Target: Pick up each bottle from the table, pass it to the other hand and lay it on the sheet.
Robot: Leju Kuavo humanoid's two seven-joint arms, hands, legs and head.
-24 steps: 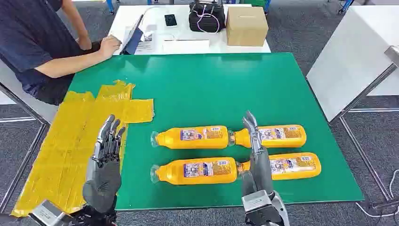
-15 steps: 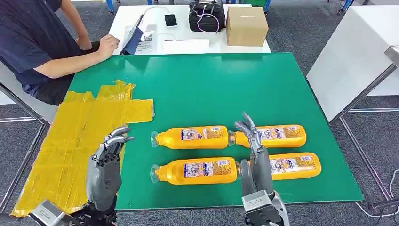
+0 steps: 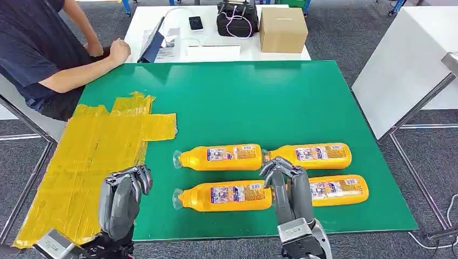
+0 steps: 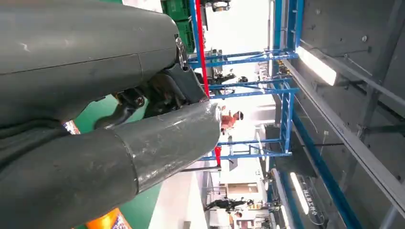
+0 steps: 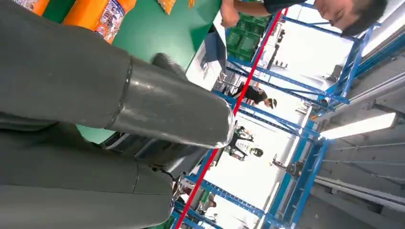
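Fingers of the right hand are curled in toward the palm, with nothing visibly gripped between them. That hand hovers over the gap between the four orange bottles, its fingertips above the cap end of the near right bottle and close to the near left bottle; whether it touches either one cannot be told from the head view. The left hand is likewise curled into a loose fist with nothing in it, raised at the near edge of the green worktop, just beside the yellow sheet.

A moment ago both hands stood with fingers stretched out and pointing away from the robot; they have since folded down, the right first bending at the tips, then closing in. The bottles lie where they lay before.

All four bottles rest on their sides on the worktop in two rows, caps pointing toward the sheet: the far left bottle and far right bottle behind, the near pair in front. None lies on the sheet, which is spread flat along the worktop's left side.

A person sits at the far left corner, a forearm resting at the green worktop's edge.
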